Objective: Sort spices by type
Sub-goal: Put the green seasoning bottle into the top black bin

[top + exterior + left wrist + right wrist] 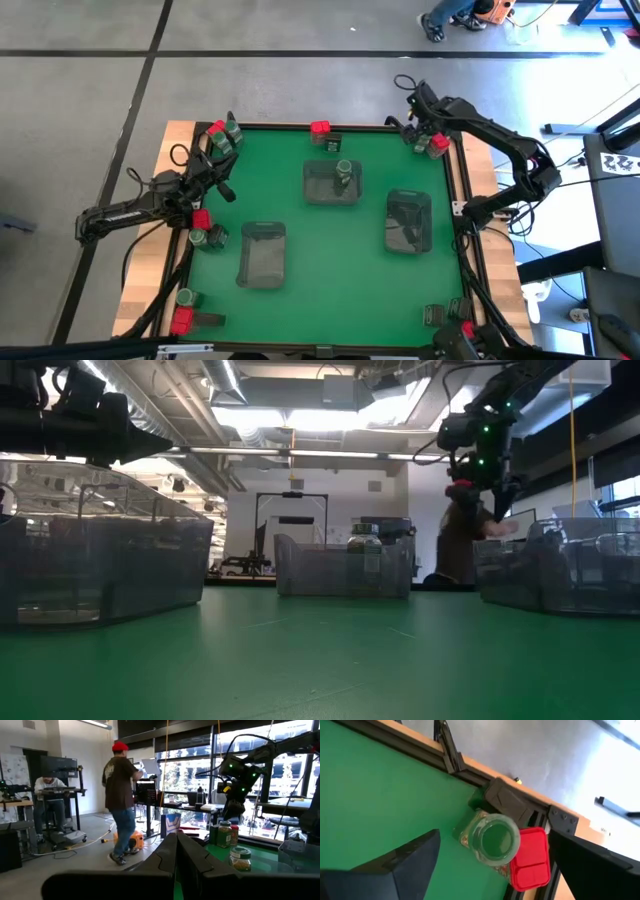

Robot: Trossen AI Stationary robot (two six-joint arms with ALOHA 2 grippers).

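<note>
My right gripper hovers open above the table's far right corner. Seen in the right wrist view, its fingers stand on either side of a round grey-green jar without touching it. That jar stands upright on the green mat, with a red box and a dark grey tin beside it. My left gripper is shut and empty, held level near the left edge. Another jar stands in the far middle tray.
Two more grey trays lie on the mat, one left and one right. Spice clusters sit at the far left corner, far edge, left edge, near left corner and near right corner. A person walks beyond the table.
</note>
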